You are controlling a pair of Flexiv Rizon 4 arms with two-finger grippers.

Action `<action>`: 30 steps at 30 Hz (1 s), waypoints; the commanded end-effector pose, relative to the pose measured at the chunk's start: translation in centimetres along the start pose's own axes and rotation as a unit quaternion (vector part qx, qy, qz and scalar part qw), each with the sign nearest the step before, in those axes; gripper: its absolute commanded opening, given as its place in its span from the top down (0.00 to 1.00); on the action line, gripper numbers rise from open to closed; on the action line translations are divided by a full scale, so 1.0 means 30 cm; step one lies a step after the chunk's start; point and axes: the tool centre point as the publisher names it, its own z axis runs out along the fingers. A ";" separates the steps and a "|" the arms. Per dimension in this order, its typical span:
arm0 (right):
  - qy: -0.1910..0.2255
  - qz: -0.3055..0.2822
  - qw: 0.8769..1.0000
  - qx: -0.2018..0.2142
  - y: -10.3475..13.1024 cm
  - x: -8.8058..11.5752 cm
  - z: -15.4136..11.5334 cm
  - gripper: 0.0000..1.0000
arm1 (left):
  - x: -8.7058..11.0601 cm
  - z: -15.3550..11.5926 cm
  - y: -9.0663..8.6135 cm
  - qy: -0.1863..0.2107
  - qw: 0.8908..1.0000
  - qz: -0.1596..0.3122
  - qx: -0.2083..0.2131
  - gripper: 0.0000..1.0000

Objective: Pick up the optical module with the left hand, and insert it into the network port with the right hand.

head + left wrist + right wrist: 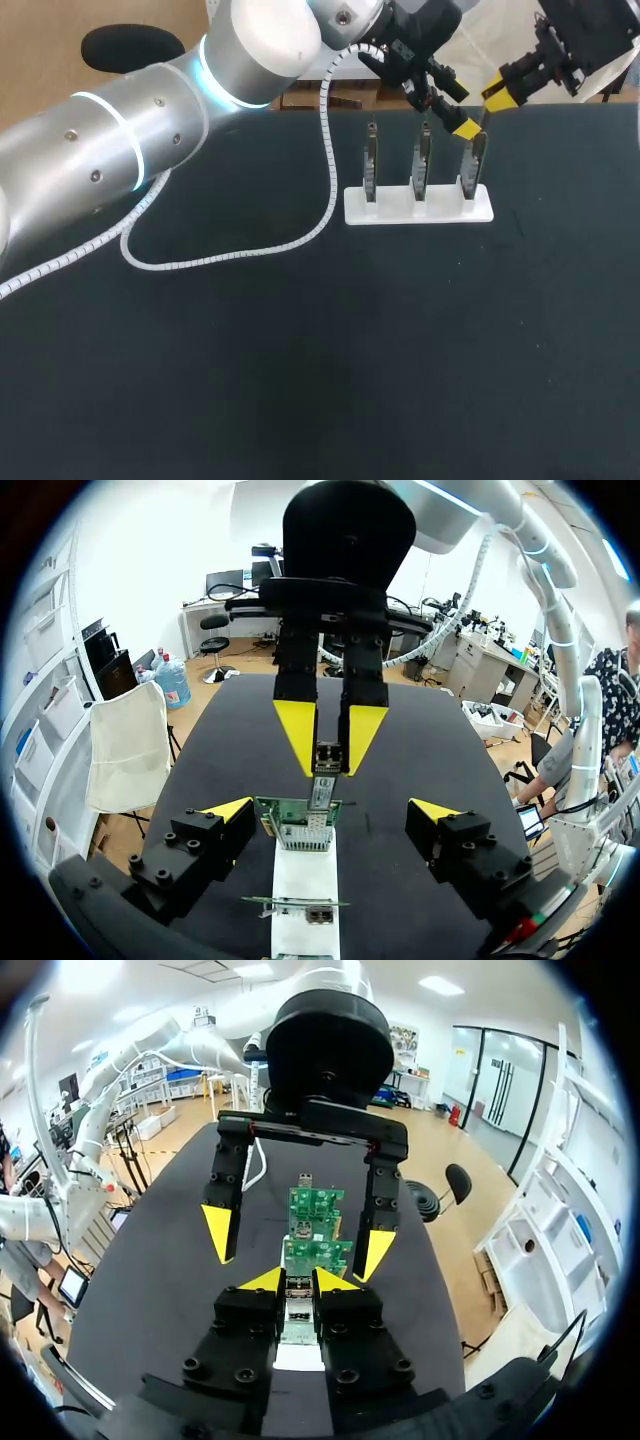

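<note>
Hanging over a circuit board, right claw grips the optical module; left claw spread wide.

Black table — matte, evenly lit.

Black tabletop, white base — far side

On the table, upright boards stand toward the far side.
</note>
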 end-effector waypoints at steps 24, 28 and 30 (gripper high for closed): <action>0.008 -0.015 1.000 0.015 0.030 0.002 -0.004 1.00 | -0.001 -0.001 -0.003 0.001 1.000 -0.001 -0.001 0.00; 0.006 -0.015 1.000 0.016 0.026 0.001 -0.003 1.00 | -0.001 -0.001 -0.003 0.001 1.000 -0.001 -0.001 0.00; 0.006 -0.014 1.000 0.017 0.023 0.002 -0.003 1.00 | -0.001 -0.001 -0.003 0.001 1.000 -0.001 -0.001 0.00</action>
